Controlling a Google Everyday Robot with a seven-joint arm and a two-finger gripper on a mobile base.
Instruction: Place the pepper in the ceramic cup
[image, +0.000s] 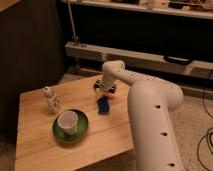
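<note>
Orange pepper (111, 95) (small, half hidden) | claw (105, 90) over it, grip unclear | cream cup (66, 121) well apart

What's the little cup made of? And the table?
The cup looks like glazed ceramic: smooth, plain, pale sides. The table is probably bare wood: tan, matte, with board lines. The robot's hand is over the table's far side, by the blue block.

Dim, perhaps overhead — gripper (105, 93) above table (40, 145)
</note>
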